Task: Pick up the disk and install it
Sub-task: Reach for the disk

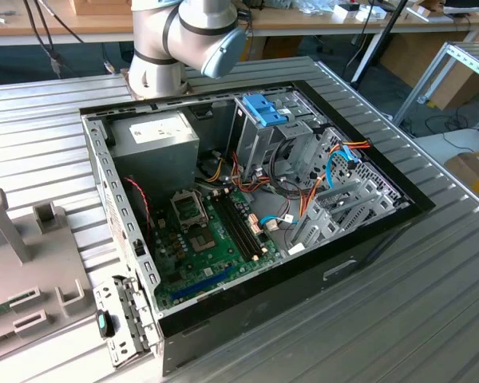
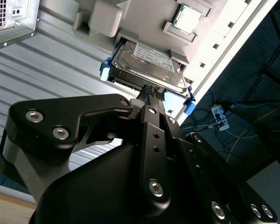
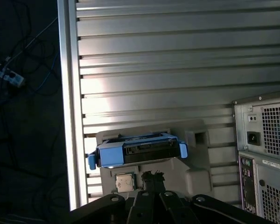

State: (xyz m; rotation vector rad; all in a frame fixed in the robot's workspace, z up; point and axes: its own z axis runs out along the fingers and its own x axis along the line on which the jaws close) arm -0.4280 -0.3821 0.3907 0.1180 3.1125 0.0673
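Disk [image 2: 151, 65] sits in a slot of the grey holder fixture [image 2: 144, 18], with its white label face showing and light-blue rails along its edges. It is not in the computer case [image 1: 104, 171]. The fixture stands on the ribbed metal table [image 1: 431, 303], beside the case and close to the table's edge rail. In the first wrist view the disk is end-on, with a black connector strip framed by the blue rails. 1 square processor chip [image 2: 187, 18] lies in another pocket of the same fixture, just beside the disk.

Gripper [image 2: 153, 92] is well above the disk. The jaws appear drawn together, tips side by side with nothing between them, so the disk is not gripped. In both wrist views the black finger linkages converge toward the tips.

Exterior view:
- Arm [image 1: 184, 36] stands at the far side of the case.
- The case lies on its side with the open face up. The fixture is at the exterior view's left of it.
- Inside are a green motherboard [image 1: 211, 239], a grey power supply box [image 1: 156, 136] with a white label, and a metal drive cage [image 1: 259, 148].
- 1 blue clip [image 1: 265, 109] sits on top of the cage.
- Orange, red and blue cables [image 1: 303, 199] run between the cage and the board.
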